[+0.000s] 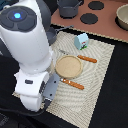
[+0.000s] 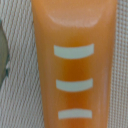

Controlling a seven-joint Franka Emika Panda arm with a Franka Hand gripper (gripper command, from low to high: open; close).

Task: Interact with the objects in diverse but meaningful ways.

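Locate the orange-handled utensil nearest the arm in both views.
Exterior view: utensil lies on the mat, just beneath the round plate in the picture.
Wrist view: probably the orange, white-striped shape filling the frame.
Shared landmark: the woven mat underneath.

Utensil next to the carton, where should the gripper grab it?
Probably mid-length, pinched across its narrow width, coming straight down: the utensil lies flat on the mat, long and thin, apart from the carton.
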